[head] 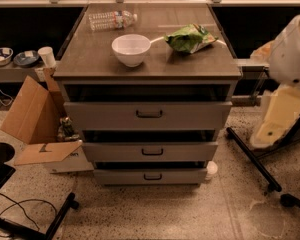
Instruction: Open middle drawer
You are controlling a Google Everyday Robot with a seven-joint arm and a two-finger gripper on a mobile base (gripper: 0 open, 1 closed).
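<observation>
Gripper (277, 118) — pale cream end-piece under the white arm (291, 51), at the right edge of the camera view, level with the drawer fronts. It hangs well apart from the cabinet, to the cabinet's right, over the speckled floor. Whether it is wide or narrow cannot be told, and nothing is seen held in it.

Middle drawer (115, 152) — second of three grey fronts, low panel, with its small black handle (152, 152) at centre. It sits between the top drawer (100, 115) and the bottom drawer (115, 176). A dark gap runs above its panel, but none of its grey inside is on view, so it is judged shut or very nearly so.

Cabinet top (90, 59) — carries a white bowl (131, 49), a clear water bottle (112, 20) lying on its side and a green snack bag (191, 38).

Cardboard box (32, 116) — on the floor just beside the cabinet's left side, flaps open.

Progress — judged near the start: no contact with the handle, drawer not pulled out. Left to do is the approach across to the centre handle, the grasp and the pull outward.
</observation>
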